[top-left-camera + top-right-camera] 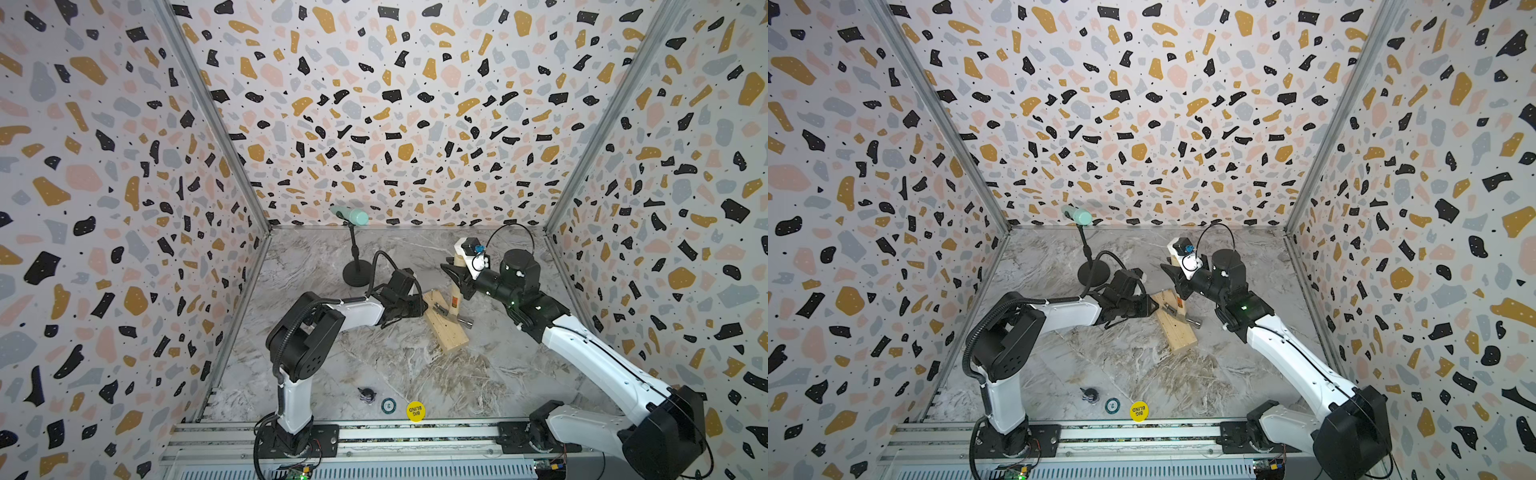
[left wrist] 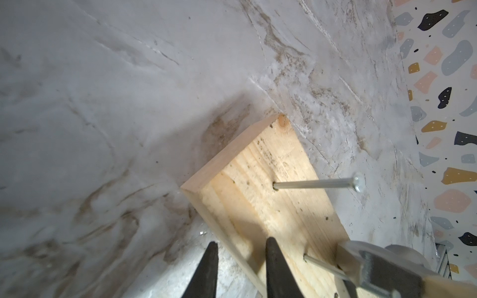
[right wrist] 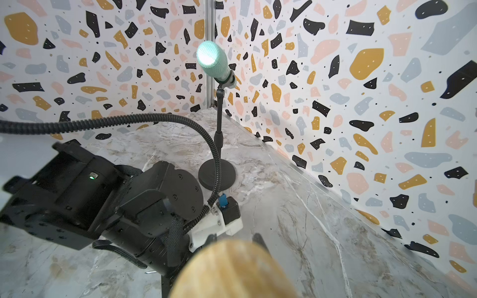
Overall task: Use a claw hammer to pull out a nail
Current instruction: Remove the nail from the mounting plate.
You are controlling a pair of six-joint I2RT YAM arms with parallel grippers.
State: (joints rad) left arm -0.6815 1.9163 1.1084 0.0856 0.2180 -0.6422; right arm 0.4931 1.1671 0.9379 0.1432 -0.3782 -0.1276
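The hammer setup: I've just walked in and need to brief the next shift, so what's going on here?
The right gripper has its jaws shut on the claw hammer by its wooden handle; the steel head is down at the wood block, claw at the nail, which is not yet out. The left gripper sits at the block's edge, jaws partly closed. A second nail stands out of the block farther along.

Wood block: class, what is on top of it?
The claw hammer rests its head on the wood block, covering part of one nail; a second nail stands clear. The wood beneath the head is hidden.
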